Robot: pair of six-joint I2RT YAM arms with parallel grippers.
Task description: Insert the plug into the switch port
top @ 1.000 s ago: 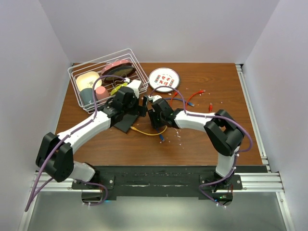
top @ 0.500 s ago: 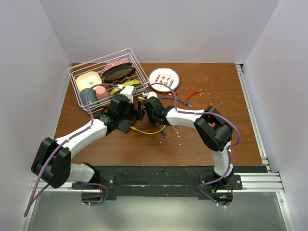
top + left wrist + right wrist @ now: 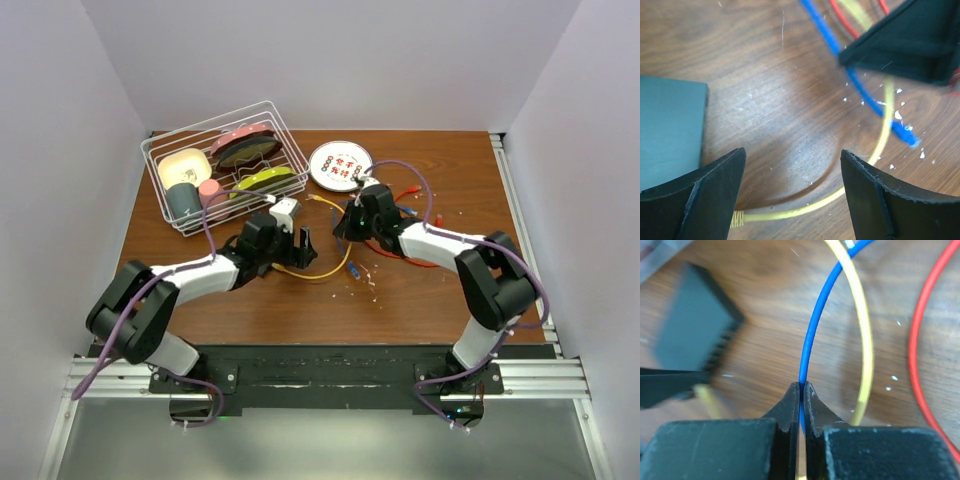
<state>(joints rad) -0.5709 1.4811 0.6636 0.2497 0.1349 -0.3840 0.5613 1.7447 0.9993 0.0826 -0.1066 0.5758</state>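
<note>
The switch [image 3: 670,130] lies flat on the brown worktop [image 3: 450,300], near the middle and partly under the left arm. In the left wrist view its corner sits just beside the left tool's [image 3: 790,195] left finger. That tool hangs low over the wood with its fingers [image 3: 695,195] wide apart and nothing between them. The yellow cable [image 3: 880,150] curves across the gap beneath, and its end lies by the left finger. The right tool [image 3: 801,390] is pressed together on the blue cable [image 3: 812,325], pinching it partway along its length. The switch's socket edge shows blurred off to the left in that view. The blue plug [image 3: 905,135] lies loose on the worktop between the two tools, apart from the switch. A red cable [image 3: 920,340] loops to the right. A wire basket [image 3: 220,165] and a round patterned plate [image 3: 340,165] stand at the far edge.
</note>
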